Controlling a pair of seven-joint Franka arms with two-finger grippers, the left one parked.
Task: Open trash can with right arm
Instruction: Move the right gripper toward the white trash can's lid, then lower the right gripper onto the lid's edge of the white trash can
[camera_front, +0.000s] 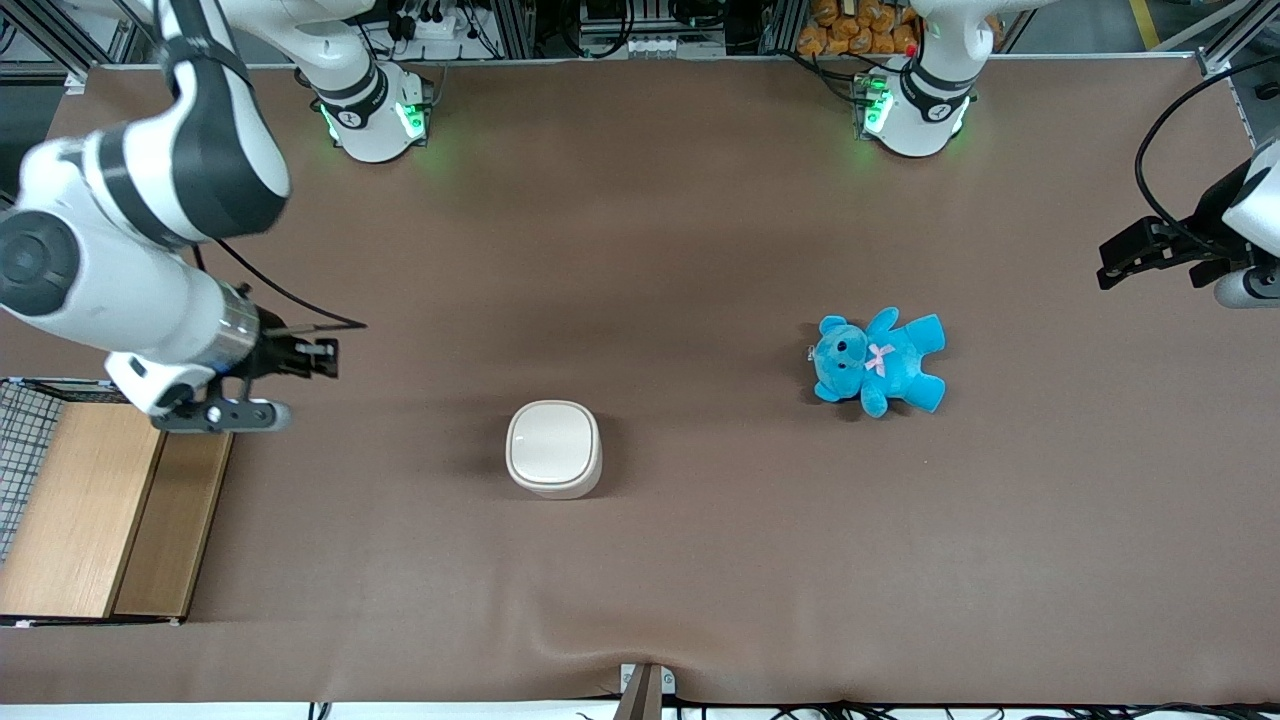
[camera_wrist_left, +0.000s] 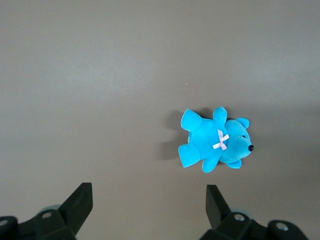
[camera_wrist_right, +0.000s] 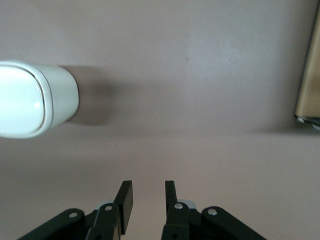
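The trash can is a small cream-white rounded-square bin standing on the brown table cover, with its smooth lid down flat. The right wrist view also shows the trash can standing apart from the fingers. My right arm reaches in from the working arm's end of the table. Its gripper hangs over the table, well short of the trash can and slightly farther from the front camera than it. The gripper is open by a narrow gap, with only bare table cover showing between its fingers.
A wooden box with wire mesh sits under my wrist at the working arm's end; its edge shows in the right wrist view. A blue teddy bear lies toward the parked arm's end.
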